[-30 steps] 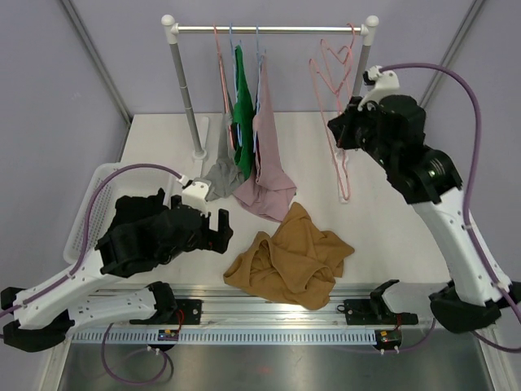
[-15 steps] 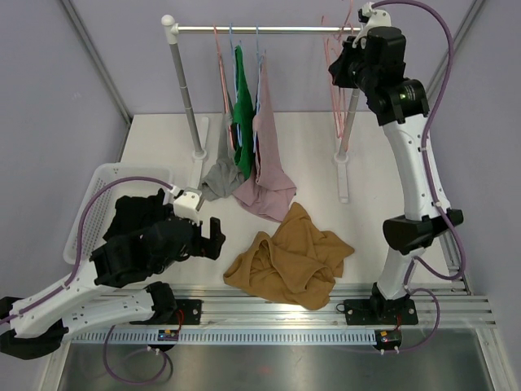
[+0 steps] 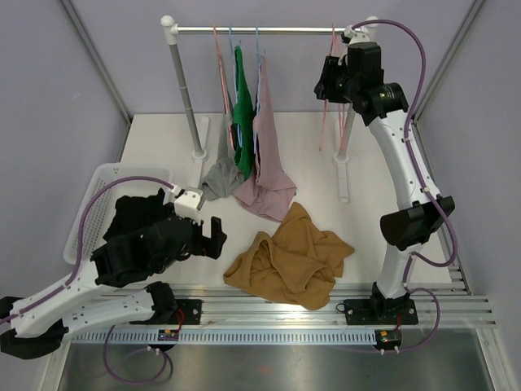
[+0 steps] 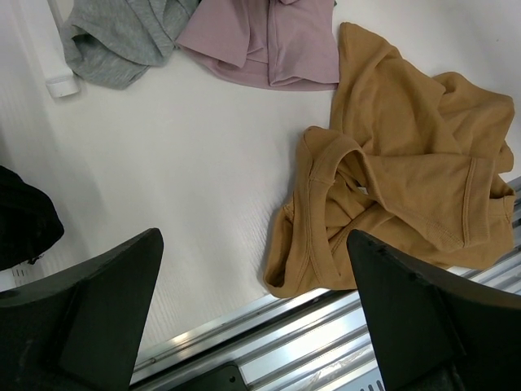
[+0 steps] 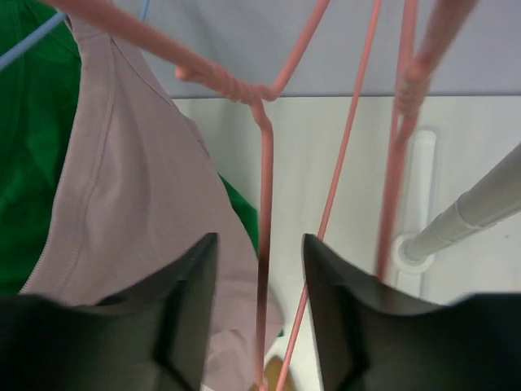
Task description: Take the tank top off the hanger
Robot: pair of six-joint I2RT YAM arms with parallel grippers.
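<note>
White table (image 3: 309, 163) — ochre garment (image 3: 289, 261), basket (image 3: 76, 236)

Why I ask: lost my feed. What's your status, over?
Left gripper open over table. Right gripper open around empty pink hanger at rail. Tan tank top off, crumpled on table. Nothing blocking.

View past the right claw (image 5: 260, 241), jaws parted, with the upright shank of a pink wire hanger (image 5: 265, 179) standing in the gap between them. Left: mauve knit tank top (image 5: 138, 195) against a green garment (image 5: 24, 163). Right: grey metal rack pole (image 5: 480, 208) above the white counter (image 5: 301, 147).
</note>
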